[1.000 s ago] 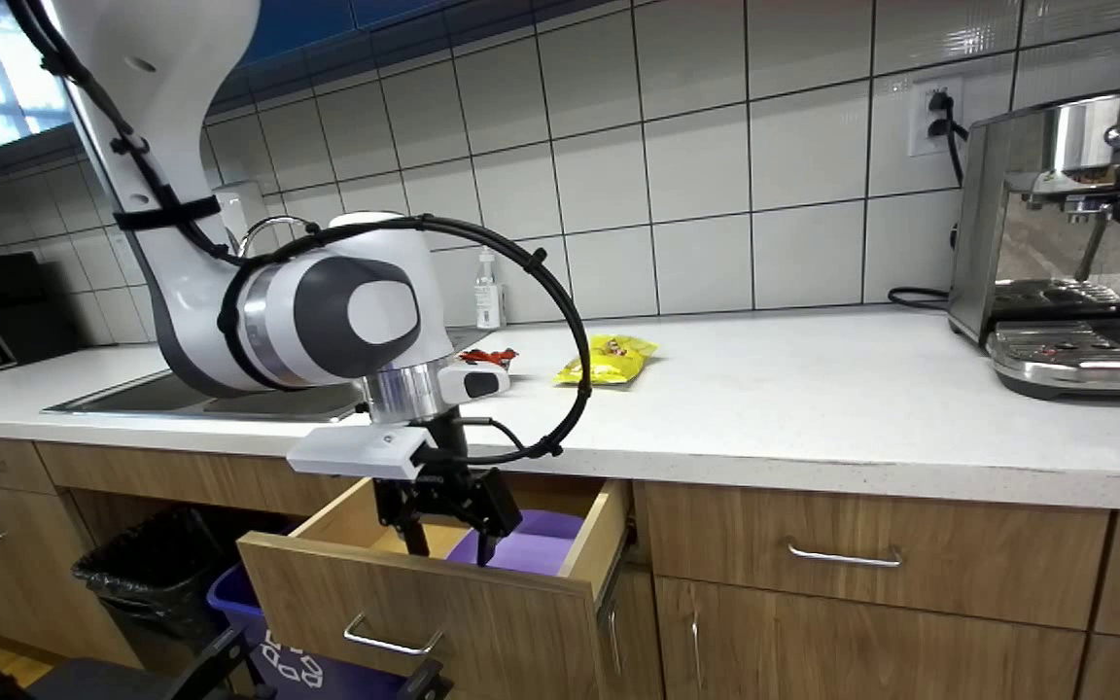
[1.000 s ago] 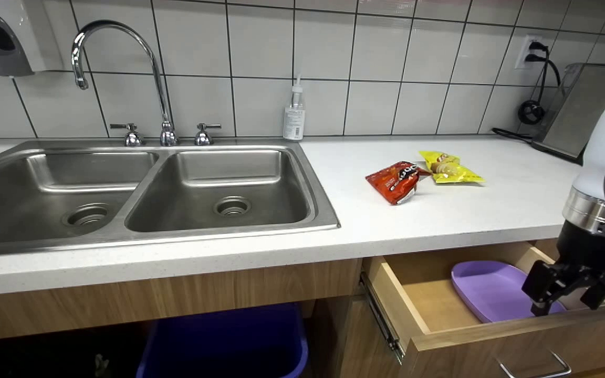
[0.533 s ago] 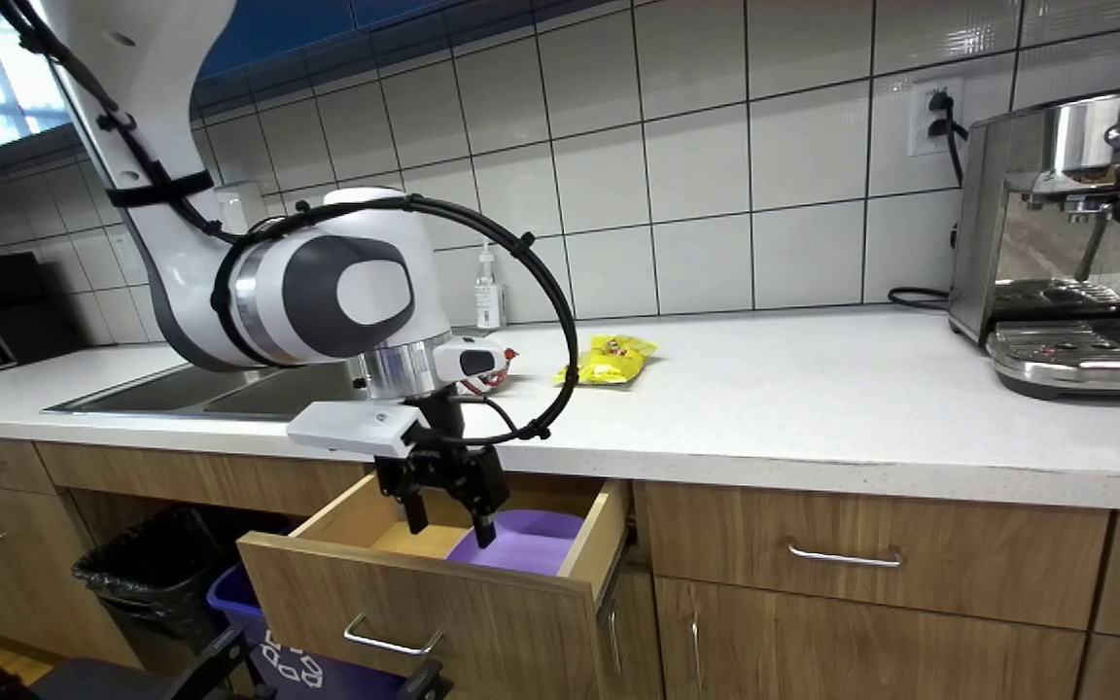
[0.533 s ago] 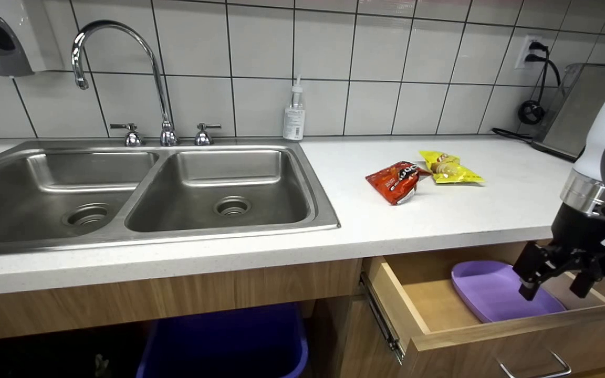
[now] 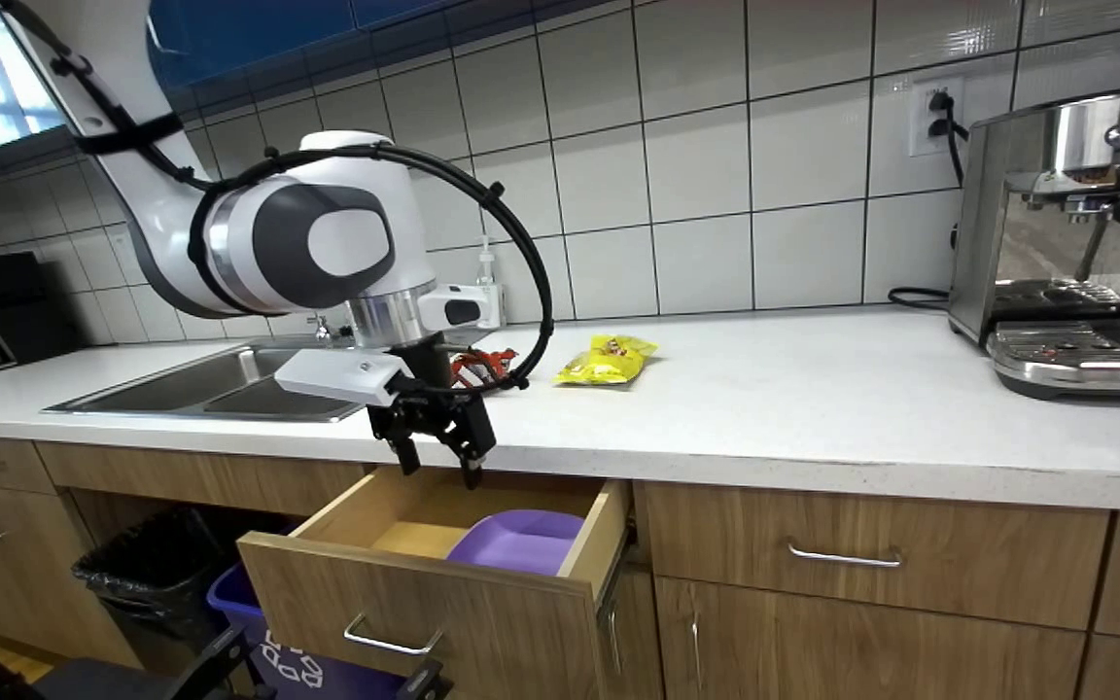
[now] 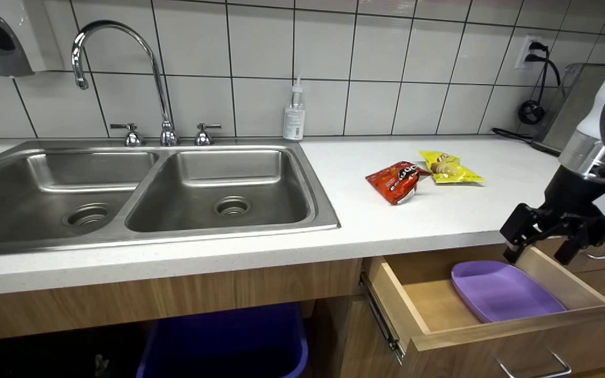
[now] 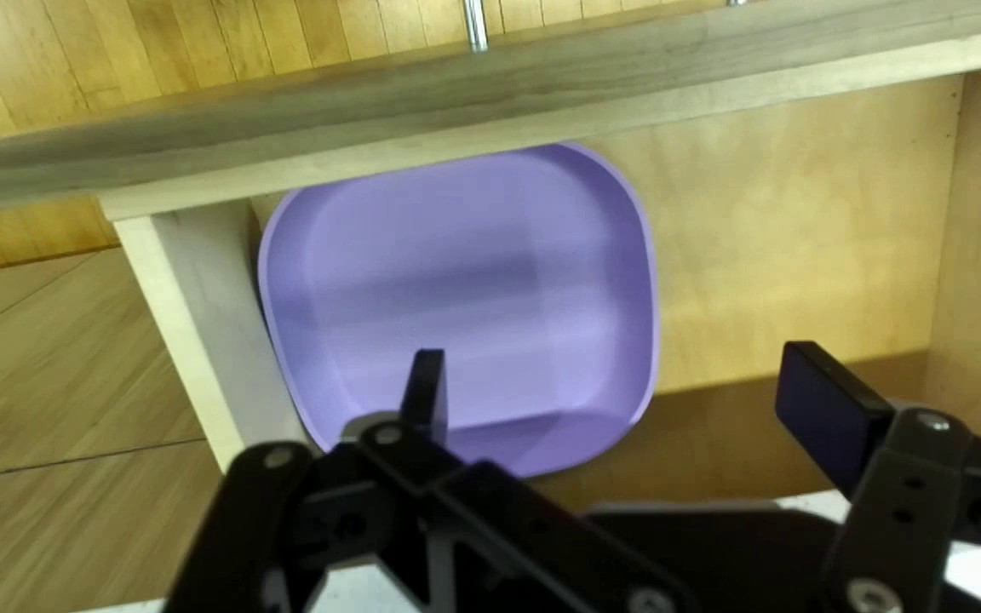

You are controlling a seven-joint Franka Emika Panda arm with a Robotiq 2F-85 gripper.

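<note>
At lower right in an exterior view: black Robotiq gripper, fingers spread wide apart, above an open wooden drawer. Wrist view, centre: one lavender rounded-square tray, lying in the drawer, below the gripper. In an exterior view, right of centre: white countertop bearing one red snack bag and one yellow chip bag, near each other. Left half: stainless double-bowl sink.

Drawer below gripper, tray in it. On counter behind gripper: two snack bags. In both exterior views: sink left of gripper, bin lower left. In an exterior view: coffee machine far right.
</note>
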